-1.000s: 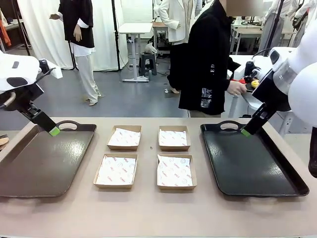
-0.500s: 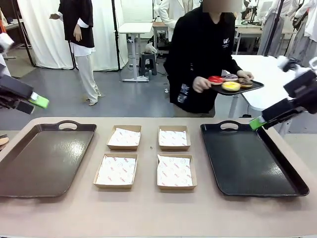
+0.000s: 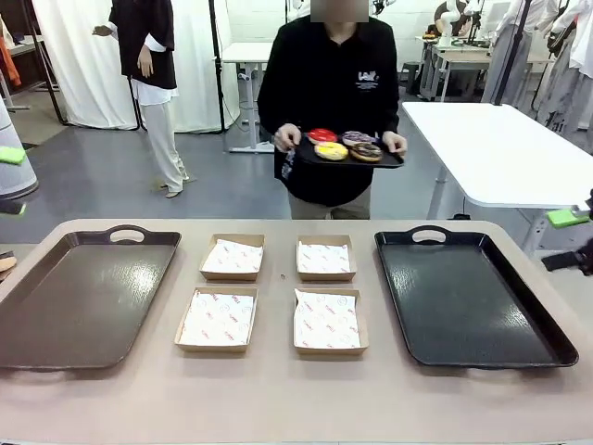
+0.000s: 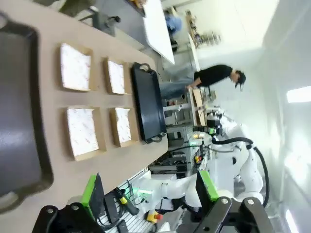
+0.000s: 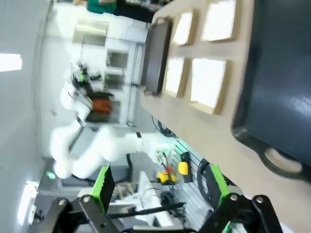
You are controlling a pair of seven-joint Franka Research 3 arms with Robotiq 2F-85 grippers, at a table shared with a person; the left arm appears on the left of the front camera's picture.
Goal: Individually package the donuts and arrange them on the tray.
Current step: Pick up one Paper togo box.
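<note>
A person stands at the far side of the table holding a small black tray (image 3: 393, 162) with both hands. On it lie the donuts: a red one (image 3: 322, 135), a yellow-topped one (image 3: 331, 150), a purple-white sprinkled one (image 3: 357, 138) and a chocolate one (image 3: 367, 152). My left gripper (image 3: 9, 181) is at the left edge, raised off the table; in its wrist view it (image 4: 149, 191) is open and empty. My right gripper (image 3: 569, 239) is at the right edge, beyond the black tray (image 3: 547, 334), and is also open and empty (image 5: 160, 187).
Four brown cardboard boxes lined with printed paper (image 3: 233, 257) (image 3: 326, 258) (image 3: 217, 320) (image 3: 328, 323) sit in a square at the table's middle. A dark brown tray (image 3: 56, 348) lies at the left. A white table (image 3: 491, 148) stands behind at the right, and a clothed mannequin stands far back left.
Both arms have drawn back from over the two big trays to the picture's edges. The person turned from the white table and came to the far side carrying the donut tray.
</note>
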